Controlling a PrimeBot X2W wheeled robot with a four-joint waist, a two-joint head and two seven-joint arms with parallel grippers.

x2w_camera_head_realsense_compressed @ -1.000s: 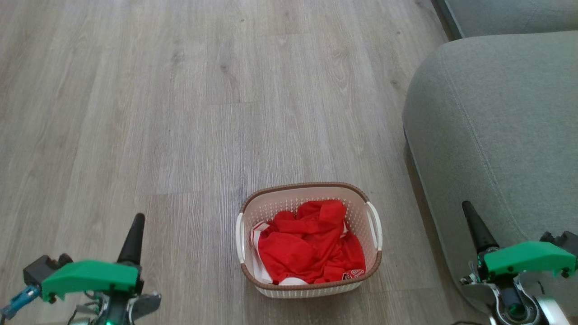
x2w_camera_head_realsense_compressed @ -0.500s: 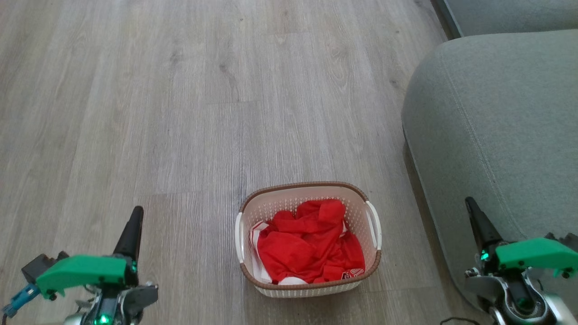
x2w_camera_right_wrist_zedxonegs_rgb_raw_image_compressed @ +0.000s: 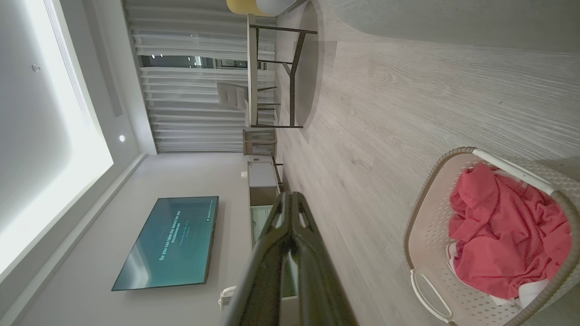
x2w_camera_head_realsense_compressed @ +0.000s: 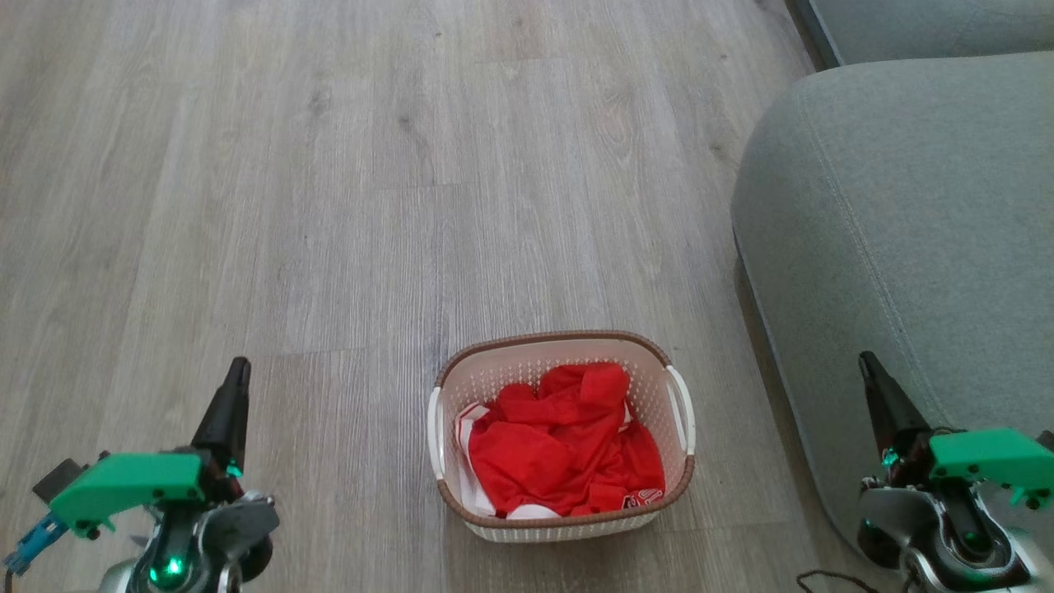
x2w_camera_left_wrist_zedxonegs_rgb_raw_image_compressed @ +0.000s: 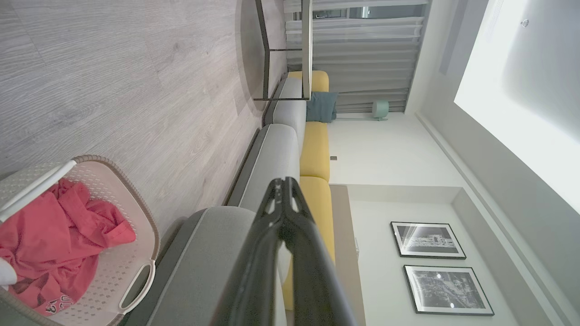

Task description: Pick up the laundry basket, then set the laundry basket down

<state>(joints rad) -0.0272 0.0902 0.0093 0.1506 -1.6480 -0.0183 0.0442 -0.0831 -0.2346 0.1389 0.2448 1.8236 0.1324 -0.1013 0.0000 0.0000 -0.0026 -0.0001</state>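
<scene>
Head view: the laundry basket [x2w_camera_head_realsense_compressed: 560, 337] stands upright on the wooden floor [x2w_camera_head_realsense_compressed: 329, 206], mouth up, between the two grippers and touching neither. Its white handles [x2w_camera_head_realsense_compressed: 685, 412] sit at its left and right ends, so its long axis seems to run across the view, with a broad side facing the robot. A crumpled red garment [x2w_camera_head_realsense_compressed: 568, 449] with white trim lies inside. A grey sofa [x2w_camera_head_realsense_compressed: 906, 206] is near on the basket's right, a strip of floor between them. The left gripper [x2w_camera_head_realsense_compressed: 237, 372] hangs at the lower left, jaws together and pointing up the view. The right gripper [x2w_camera_head_realsense_compressed: 867, 366] hangs at the lower right, over the sofa's edge, jaws likewise pressed together and holding nothing.
</scene>
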